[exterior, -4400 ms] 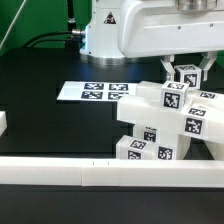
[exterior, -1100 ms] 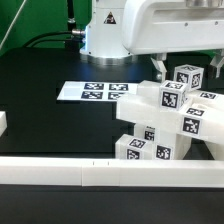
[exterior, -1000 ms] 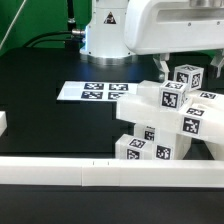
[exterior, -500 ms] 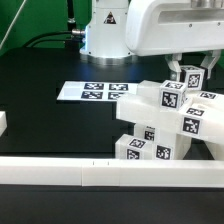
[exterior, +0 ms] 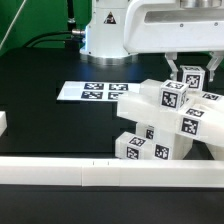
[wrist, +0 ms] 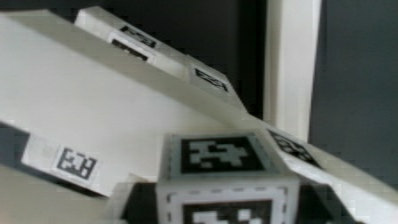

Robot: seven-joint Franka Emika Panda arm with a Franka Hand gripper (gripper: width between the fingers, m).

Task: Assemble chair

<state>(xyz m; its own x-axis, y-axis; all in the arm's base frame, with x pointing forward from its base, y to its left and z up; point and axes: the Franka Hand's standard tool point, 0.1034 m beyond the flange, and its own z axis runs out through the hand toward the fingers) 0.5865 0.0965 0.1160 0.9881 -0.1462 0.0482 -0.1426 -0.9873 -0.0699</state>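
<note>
Fitting step in hand: claw (exterior: 187, 68) clamped around small tagged cube (exterior: 189, 77) atop chair assembly (exterior: 165, 125), next needing careful seating downward.

The chair (exterior: 165, 122), a glossy white cluster of chunky tagged blocks, stood near the table's front rail at the exterior view's right; a small cube (exterior: 188, 80) (wrist: 222, 180) sat atop.

Chair (exterior: 160, 120): glossy white, black-and-white square tags. Marker board (exterior: 92, 91): white, same tags. Table (exterior: 50, 125): black.
</note>
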